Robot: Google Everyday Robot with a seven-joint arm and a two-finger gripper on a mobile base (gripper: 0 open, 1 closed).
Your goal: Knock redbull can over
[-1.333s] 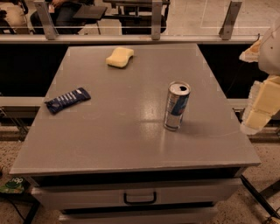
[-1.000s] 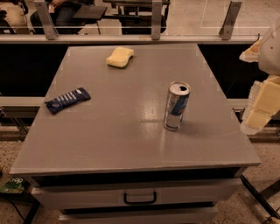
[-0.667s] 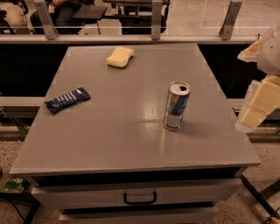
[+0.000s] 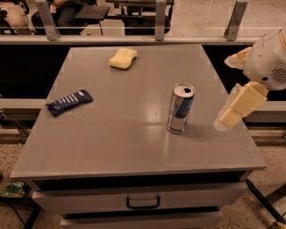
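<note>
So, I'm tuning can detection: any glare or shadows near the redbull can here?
Camera view: a pale glare patch sits on the table just left of the redbull can, whose top gleams; dark shadow lies under the tabletop's front edge; the gripper, by the table's right edge, shows no glare.

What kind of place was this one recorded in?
Probably an office or lab floor: a grey table with a drawer, a glass-panelled railing behind it, and a seated person beyond. The gripper hangs over the table's edge, apart from the upright redbull can.
</note>
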